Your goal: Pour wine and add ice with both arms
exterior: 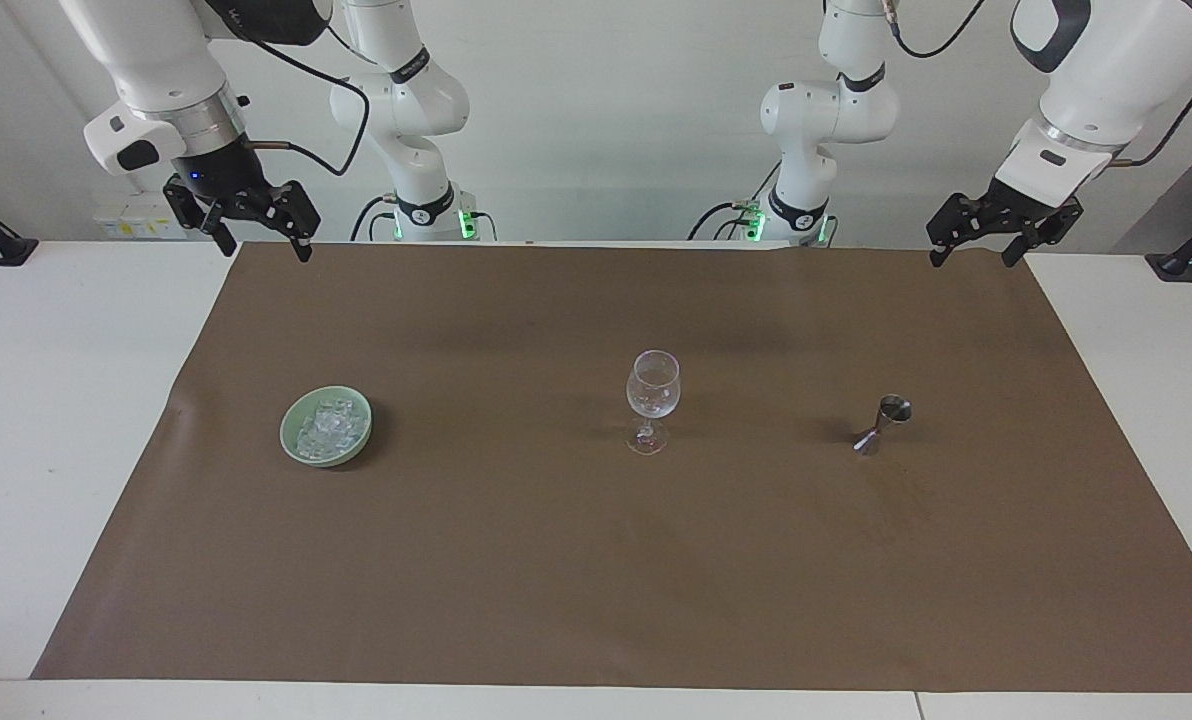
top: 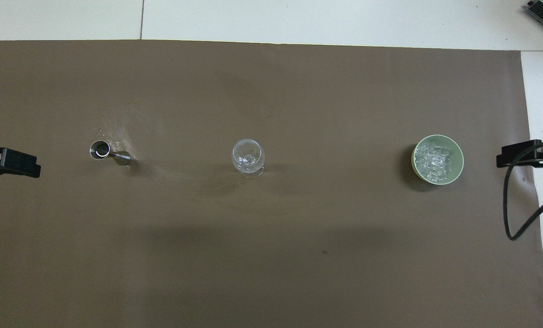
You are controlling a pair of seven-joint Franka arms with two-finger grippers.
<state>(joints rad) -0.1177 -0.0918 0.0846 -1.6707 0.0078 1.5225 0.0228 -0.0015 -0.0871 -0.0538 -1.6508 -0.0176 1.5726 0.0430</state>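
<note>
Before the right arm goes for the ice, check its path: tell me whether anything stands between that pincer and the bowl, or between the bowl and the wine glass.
Nothing visible does. The right pincer hangs open above the mat's right side; bare mat lies between it and the green bowl of ice. Bare mat also separates the bowl from the wine glass.

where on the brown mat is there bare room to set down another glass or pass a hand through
The brown mat is bare from the row of things to its edge farthest from the robots, and from that row to the robots. Smaller gaps separate the green bowl of ice, the wine glass and the metal jigger. Nothing is crowded. The right gripper and left gripper hang open over the mat's right and left sides.
</note>
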